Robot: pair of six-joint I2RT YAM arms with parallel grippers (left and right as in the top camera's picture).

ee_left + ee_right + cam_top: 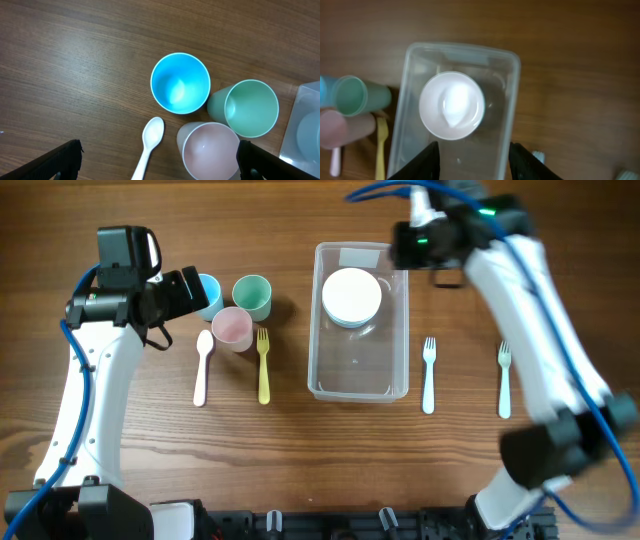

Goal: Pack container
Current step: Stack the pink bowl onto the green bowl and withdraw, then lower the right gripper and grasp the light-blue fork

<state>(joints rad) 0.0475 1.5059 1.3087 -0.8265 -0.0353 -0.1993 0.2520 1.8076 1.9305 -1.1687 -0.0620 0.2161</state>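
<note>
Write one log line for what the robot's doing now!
left gripper: open, over blue cup | right gripper: open, above container | container: stacked bowls inside

Scanning all three views: no readable text, brand, number or sign. Pale patch (362,256) at far end of clear rectangular plastic container (360,365): nothing legible.

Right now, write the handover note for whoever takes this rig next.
Left gripper: open, empty, above the blue cup.
Right gripper: open, empty, above the container.
Done: a stack of bowls sits in the container, at the end away from the arm bases.
Left to pack: blue cup, green cup, pink cup, spoon and yellow fork on the left arm's side; two pale forks on the right arm's side.
</note>
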